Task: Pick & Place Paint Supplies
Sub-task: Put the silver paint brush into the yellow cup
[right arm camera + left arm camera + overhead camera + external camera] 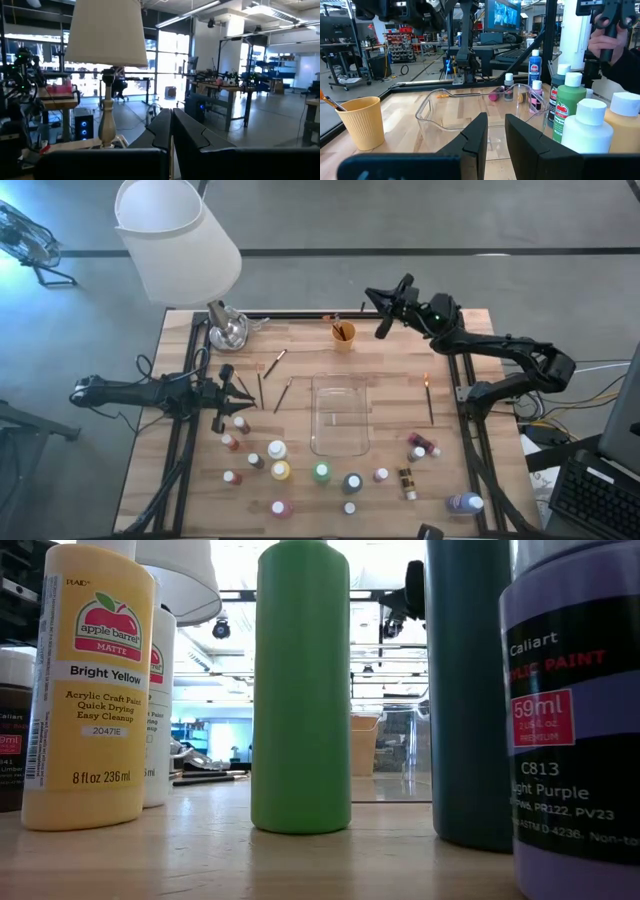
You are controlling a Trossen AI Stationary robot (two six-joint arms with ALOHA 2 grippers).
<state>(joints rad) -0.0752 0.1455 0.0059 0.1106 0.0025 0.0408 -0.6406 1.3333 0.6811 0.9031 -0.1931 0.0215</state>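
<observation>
Jaws of the left gripper [494, 137] stand slightly apart, empty, well above the table [300, 345] beside loose brushes [283, 394]. Nearby the paint bottles [280, 470] cluster along the near edge by the clear tray [340, 415]. Bottles look light, rigid, smooth; I would grip mid-body. Farther off, the right gripper [385, 315] hangs pressed together above the orange cup [343, 336].

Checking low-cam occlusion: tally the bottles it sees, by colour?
yellow bottle: 1
white bottle: 1
green bottle: 1
dark teal bottle: 1
purple bottle: 1
dark brown bottle, cut off at the edge: 1
Total: 6
</observation>
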